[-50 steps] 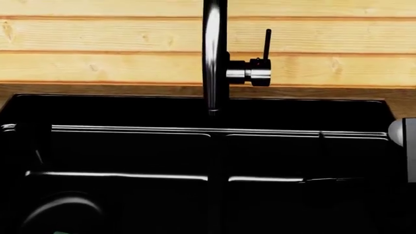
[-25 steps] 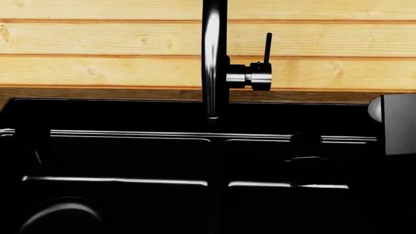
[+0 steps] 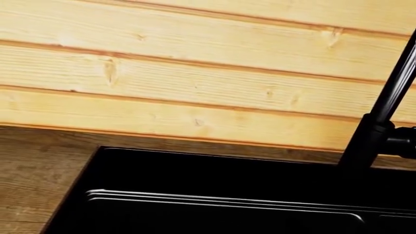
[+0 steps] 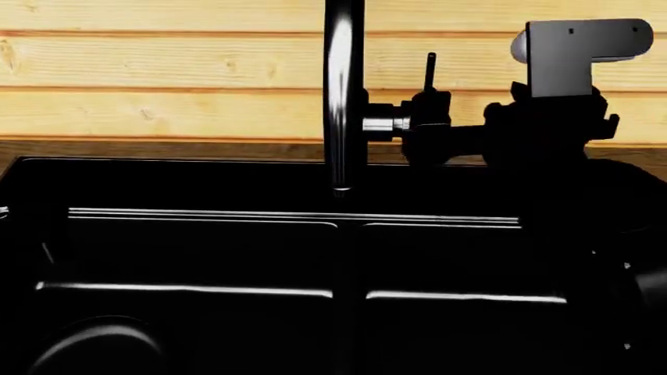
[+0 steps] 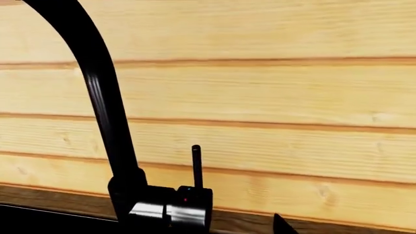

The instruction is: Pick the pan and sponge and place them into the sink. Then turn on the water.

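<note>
The black double-basin sink [image 4: 208, 212] fills the lower head view and also shows in the left wrist view [image 3: 195, 195]. A curved pale rim of the pan [image 4: 94, 337] shows low in the left basin. The sponge is hidden. The dark faucet [image 4: 342, 94] stands at the back centre, with its thin lever [image 4: 429, 70] upright on the silver valve body [image 4: 388, 123]. No water falls from the spout. My right gripper [image 4: 429, 129] is at the valve body just below the lever, with its jaws apart. One dark fingertip [image 5: 281, 225] shows beside the lever [image 5: 196, 165]. My left gripper is a dark shape at the left edge of the head view.
A light wooden plank wall [image 4: 156, 70] runs behind the sink. A brown wooden counter [image 3: 32, 175] lies around the sink's left rim. The right arm's grey block [image 4: 579, 51] stands above the right basin.
My right arm has risen from the right edge and moved left to the faucet's valve and lever. The lever still stands upright.
</note>
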Robot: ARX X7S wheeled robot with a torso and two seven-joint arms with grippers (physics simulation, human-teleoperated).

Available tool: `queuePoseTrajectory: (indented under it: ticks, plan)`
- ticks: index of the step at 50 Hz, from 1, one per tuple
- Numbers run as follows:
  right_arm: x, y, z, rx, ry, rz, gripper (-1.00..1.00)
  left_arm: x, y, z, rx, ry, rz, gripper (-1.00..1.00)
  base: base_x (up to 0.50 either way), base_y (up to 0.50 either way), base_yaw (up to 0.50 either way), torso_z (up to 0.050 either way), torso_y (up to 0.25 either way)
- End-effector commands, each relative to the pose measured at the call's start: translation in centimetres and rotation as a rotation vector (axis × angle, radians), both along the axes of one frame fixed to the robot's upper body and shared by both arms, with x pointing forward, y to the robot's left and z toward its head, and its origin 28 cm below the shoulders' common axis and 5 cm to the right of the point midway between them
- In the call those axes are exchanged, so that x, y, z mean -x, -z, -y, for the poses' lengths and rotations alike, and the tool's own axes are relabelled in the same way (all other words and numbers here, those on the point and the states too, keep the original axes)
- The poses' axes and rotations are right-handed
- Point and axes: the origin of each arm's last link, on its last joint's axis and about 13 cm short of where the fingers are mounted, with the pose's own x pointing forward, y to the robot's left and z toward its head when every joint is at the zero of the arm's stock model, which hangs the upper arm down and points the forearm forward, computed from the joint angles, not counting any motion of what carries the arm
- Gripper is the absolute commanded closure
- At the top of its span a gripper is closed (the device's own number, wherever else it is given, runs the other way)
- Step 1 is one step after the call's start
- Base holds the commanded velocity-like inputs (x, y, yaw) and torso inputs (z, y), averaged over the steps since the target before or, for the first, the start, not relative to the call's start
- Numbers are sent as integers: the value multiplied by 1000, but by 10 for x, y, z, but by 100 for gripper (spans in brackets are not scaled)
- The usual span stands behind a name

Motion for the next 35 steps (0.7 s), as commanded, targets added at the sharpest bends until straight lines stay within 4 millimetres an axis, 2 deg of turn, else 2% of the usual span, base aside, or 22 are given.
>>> queuePoseTrajectory:
  ticks: [1, 6, 14, 20, 35]
  plan:
    - [-26, 2, -8, 22, -33, -24, -100, 1, -1, -2, -1, -7, 4, -100, 0, 0, 0, 0, 0]
    - [-35, 2, -8, 30, -24, -23, -100, 1, -2, -2, -39, -9, 0, -100, 0, 0, 0, 0, 0]
    - [-42, 0, -5, 40, -8, -16, -100, 1, -3, -2, -4, -12, 2, -100, 0, 0, 0, 0, 0]
    - [-49, -10, -8, 27, -20, -1, -100, 2, -2, -3, -16, -8, -3, -100, 0, 0, 0, 0, 0]
    - [-52, -19, -8, 45, -10, 8, -100, 2, -1, -3, -11, 1, 12, -100, 0, 0, 0, 0, 0]
